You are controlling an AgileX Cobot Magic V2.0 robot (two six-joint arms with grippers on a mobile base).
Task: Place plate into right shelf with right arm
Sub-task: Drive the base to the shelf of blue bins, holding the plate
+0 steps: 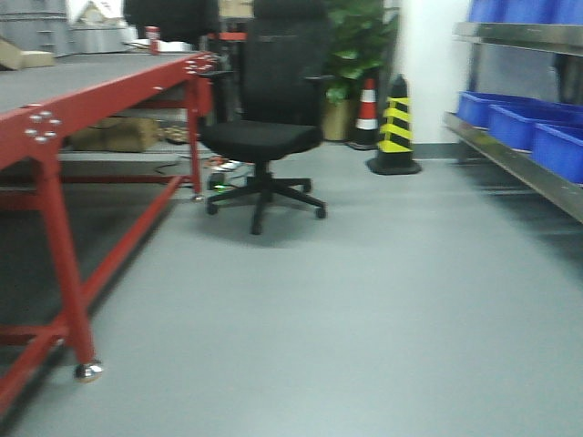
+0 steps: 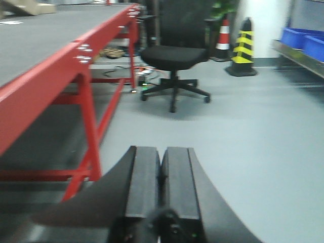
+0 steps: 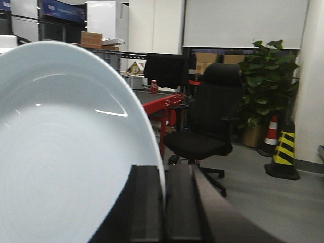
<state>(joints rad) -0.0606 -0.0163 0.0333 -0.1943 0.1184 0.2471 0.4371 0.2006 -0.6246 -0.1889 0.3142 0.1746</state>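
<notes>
Table point(image 1: 100, 86) left, chair point(image 1: 262, 138) beyond it, cone point(image 1: 394, 127) farther back — shelf point(image 1: 510, 162) right, bins point(image 1: 519, 123) on it.

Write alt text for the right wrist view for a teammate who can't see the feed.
A white plate, held on edge between the right arm's dark fingers, fills the left half of the view. Behind it stand a black office chair, the end of a red table, a potted plant and a yellow-and-black cone.
</notes>
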